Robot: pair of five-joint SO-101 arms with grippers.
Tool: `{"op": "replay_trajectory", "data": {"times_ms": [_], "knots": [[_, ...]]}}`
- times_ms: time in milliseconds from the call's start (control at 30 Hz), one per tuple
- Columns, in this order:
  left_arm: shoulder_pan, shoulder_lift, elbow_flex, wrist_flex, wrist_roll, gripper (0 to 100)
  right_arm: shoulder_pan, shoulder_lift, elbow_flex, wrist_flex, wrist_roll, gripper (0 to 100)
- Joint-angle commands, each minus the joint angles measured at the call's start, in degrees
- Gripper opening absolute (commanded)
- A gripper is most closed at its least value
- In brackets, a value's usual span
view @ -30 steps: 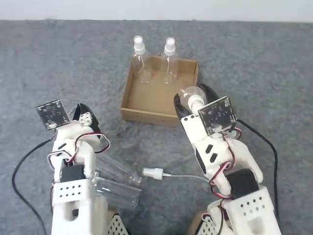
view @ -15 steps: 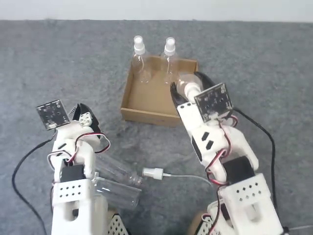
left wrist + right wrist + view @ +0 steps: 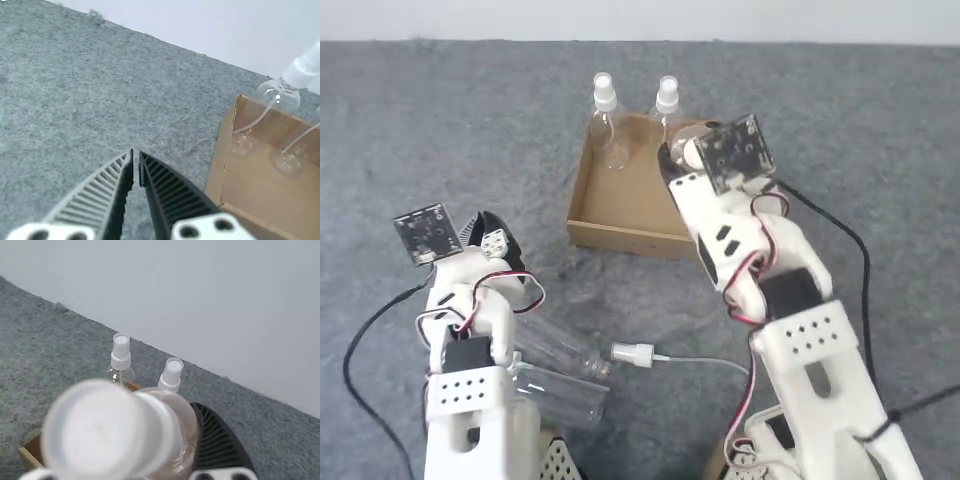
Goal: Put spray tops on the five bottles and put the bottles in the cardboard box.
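bottles (image 3: 606,125), two in cardboard box (image 3: 620,237), one in right hand (image 3: 685,158), two lying

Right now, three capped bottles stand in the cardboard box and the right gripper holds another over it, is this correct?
No, two capped bottles stand in the cardboard box, not three; the high view shows it. The right gripper does hold another bottle over it.

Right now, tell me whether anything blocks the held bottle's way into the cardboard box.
Nothing visible blocks it. The held bottle hangs over the cardboard box's far right part, though the right standing bottle is close beside it.
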Motion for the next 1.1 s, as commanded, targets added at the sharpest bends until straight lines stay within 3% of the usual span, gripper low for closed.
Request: {"op": "replay_trajectory", "data": {"times_ms": [0, 267, 500, 667, 1067], "knots": [[-0.3, -1.3, -0.4, -1.8, -0.4, 2, 3.0, 3.7, -7.2, -1.6, 0.4, 1.7], [0.0, -1.3, 0.1, -2.0, -3.5, 2, 5.7, 13.1, -12.5, -1.5, -5.1, 1.7], [0.0, -1.3, 3.4, -9.0, -3.7, 2, 5.5, 18.5, -15.7, -1.6, -5.4, 1.7], [0.0, -1.3, 3.5, -9.2, -3.8, 2, 5.8, 21.8, -18.1, -1.5, -9.7, 1.7], [0.0, -1.3, 3.5, -9.3, -3.8, 2, 5.8, 29.5, -22.2, -1.6, -10.1, 1.7]]}}
